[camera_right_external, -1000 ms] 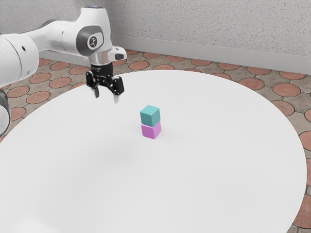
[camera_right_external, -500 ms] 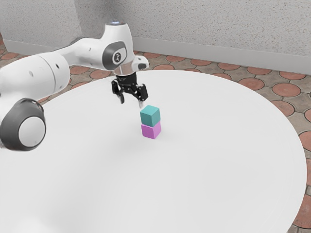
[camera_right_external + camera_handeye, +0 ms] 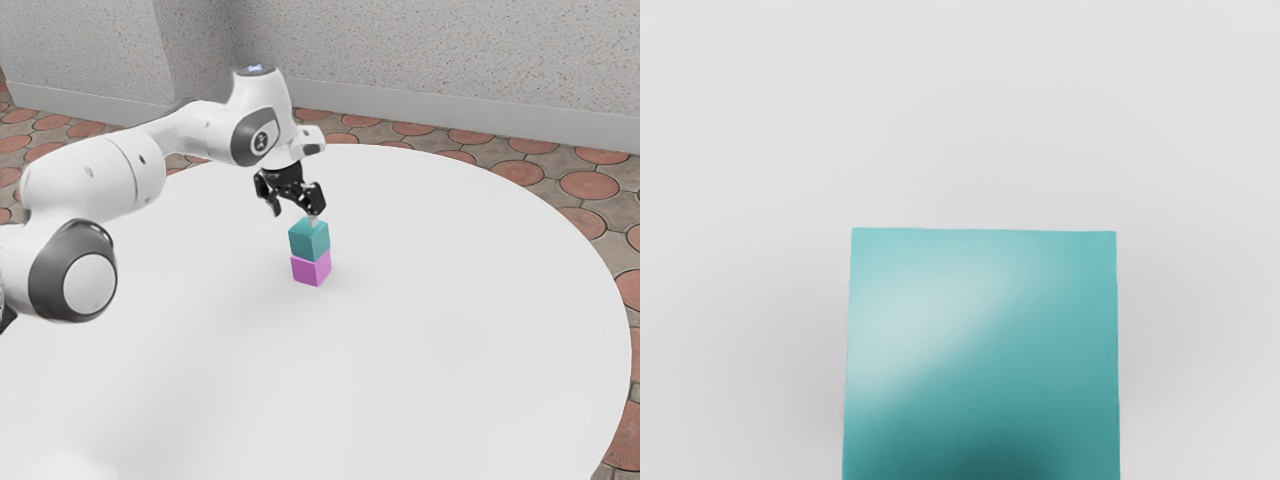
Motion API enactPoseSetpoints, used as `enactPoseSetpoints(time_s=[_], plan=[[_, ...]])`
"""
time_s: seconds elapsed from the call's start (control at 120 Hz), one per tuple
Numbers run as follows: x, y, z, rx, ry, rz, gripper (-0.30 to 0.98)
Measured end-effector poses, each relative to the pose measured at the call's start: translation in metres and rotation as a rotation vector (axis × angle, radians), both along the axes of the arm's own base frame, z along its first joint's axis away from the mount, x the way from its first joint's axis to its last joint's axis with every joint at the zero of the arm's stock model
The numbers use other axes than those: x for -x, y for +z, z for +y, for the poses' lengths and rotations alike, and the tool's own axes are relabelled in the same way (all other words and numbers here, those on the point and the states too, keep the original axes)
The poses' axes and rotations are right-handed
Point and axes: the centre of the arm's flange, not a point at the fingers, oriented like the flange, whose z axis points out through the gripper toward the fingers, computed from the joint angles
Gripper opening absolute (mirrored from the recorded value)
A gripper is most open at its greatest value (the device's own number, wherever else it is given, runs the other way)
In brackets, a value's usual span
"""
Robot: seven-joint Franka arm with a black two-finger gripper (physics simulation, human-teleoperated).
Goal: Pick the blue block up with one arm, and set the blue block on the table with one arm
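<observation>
A pale grey, speckled wall [image 3: 420,50] runs behind the table [image 3: 460,340], with a wall section [image 3: 80,50] jutting forward at the exterior view's left. A plain light skirting [image 3: 450,112] lines its foot. Rounded terracotta tiles [image 3: 590,185] sit among grey-brown stone on the floor. The table is white and smooth, with a curved far edge, under soft, even light.

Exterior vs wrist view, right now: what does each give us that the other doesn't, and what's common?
Exterior view: the arm, the hand with its fingers apart just above the stack, the pink block under the blue block, tiled floor, walls.

Wrist view: the blue block's top square-on, with a pale sheen and a dark patch.

Both: the blue block, the white table.
</observation>
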Motion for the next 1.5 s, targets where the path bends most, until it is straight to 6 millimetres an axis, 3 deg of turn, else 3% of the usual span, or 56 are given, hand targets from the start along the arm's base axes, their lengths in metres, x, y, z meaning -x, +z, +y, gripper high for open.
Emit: enactPoseSetpoints(time_s=[0.117, 0.633, 1.133, 1.367, 1.5], plan=[[-0.005, -0.018, 0.002, -0.008, -0.026, -0.019, 0.69], [-0.015, -0.046, -0.004, -0.007, -0.128, -0.082, 0.69], [-0.017, -0.060, -0.003, -0.003, -0.176, -0.100, 0.68], [-0.017, -0.063, 0.000, 0.000, -0.184, -0.102, 0.47], [-0.017, -0.063, 0.001, -0.001, -0.188, -0.103, 0.42]])
